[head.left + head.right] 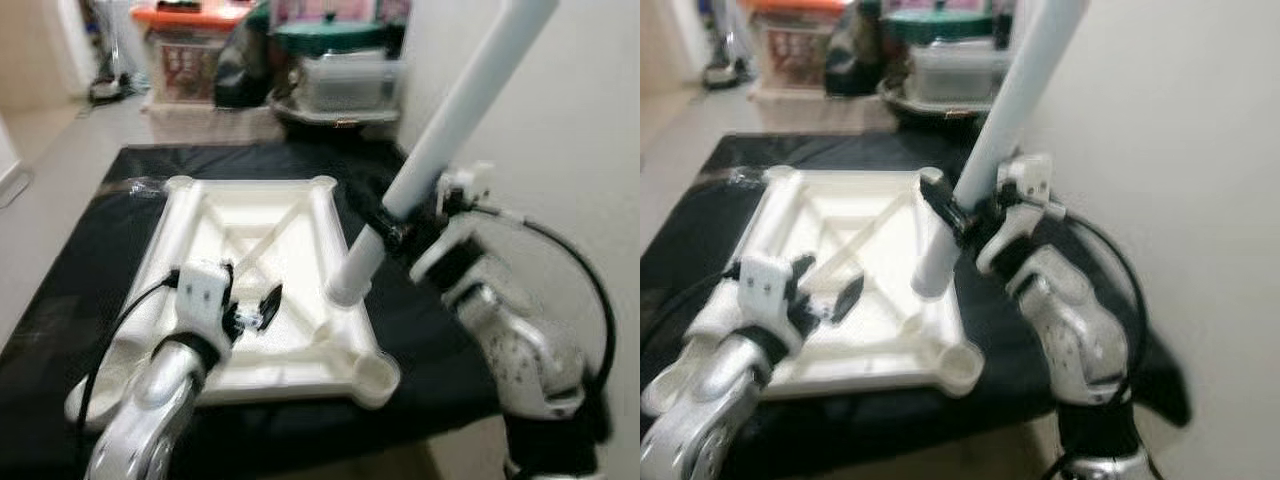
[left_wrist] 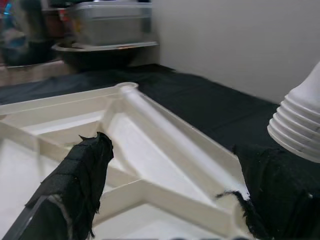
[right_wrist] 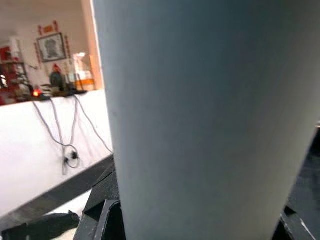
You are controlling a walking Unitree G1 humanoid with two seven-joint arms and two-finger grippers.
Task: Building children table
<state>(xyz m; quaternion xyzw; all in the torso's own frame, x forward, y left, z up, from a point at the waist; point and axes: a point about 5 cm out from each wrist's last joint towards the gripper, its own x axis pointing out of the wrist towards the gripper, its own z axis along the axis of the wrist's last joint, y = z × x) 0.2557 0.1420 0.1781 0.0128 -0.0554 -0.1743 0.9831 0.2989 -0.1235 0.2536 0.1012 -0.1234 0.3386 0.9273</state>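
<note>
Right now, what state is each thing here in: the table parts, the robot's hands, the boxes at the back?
Tabletop: upside down on the black mat.
Leg: tilted, threaded end near a tabletop edge.
Right end effector: shut on leg.
Left end effector: open, above tabletop.
Storage boxes: lidded.

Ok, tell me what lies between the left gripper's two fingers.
In the left wrist view, the left gripper is open over the white tabletop; between its fingers lie only the tabletop's ribs and raised rim.
</note>
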